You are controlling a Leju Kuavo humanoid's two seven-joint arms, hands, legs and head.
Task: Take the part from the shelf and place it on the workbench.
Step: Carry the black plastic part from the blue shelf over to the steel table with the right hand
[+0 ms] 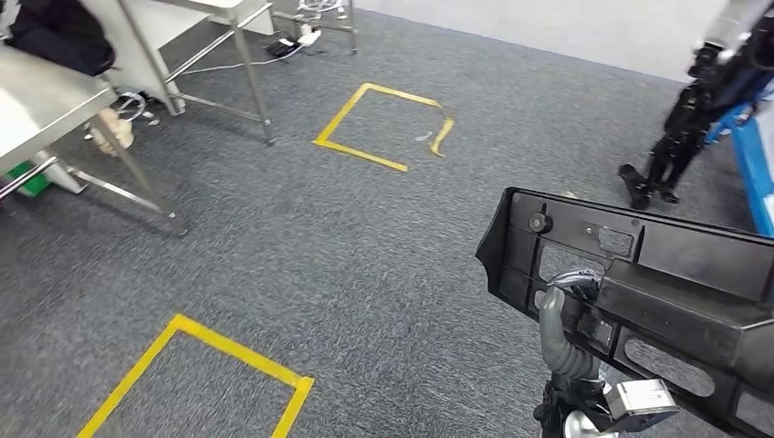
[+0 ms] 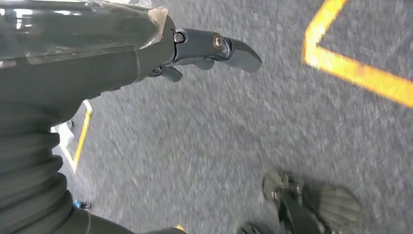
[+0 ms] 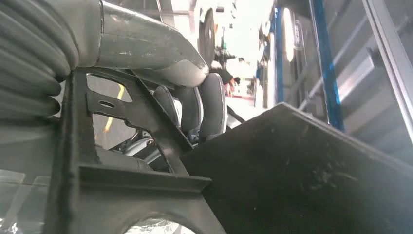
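1. Grey carpet (image 1: 301, 265) takes up most of what you see from the head view, and everything below is placed against it.
2. Black and moulded, the part (image 1: 675, 274) hangs above the carpet at its right side, lifted clear of the floor, a long panel with cut-out openings and a round knob near its upper left corner. It is not on any bench.
3. Your right hand (image 1: 564, 315) holds the part from below: its fingers (image 3: 212, 105) are pressed together and hooked through one of the openings, with the thick thumb (image 3: 151, 48) lying over the frame's bar in the right wrist view.
4. Metal-legged tables (image 1: 55, 100) stand at the carpet's far left edge, with cables and a plug strip on the floor behind them.
5. You have two squares of yellow tape (image 1: 383, 123) on the carpet: one further off near the tables, a second one (image 1: 196, 379) nearer you at the lower left.
6. Another dark robot (image 1: 694, 119) stands at the carpet's far right corner, beside a blue frame (image 1: 753, 173).
7. Your left hand (image 2: 195, 48) hangs over the carpet with nothing in it, fingers loosely curved and slightly apart; a yellow tape line (image 2: 350, 68) runs on the floor beyond it.
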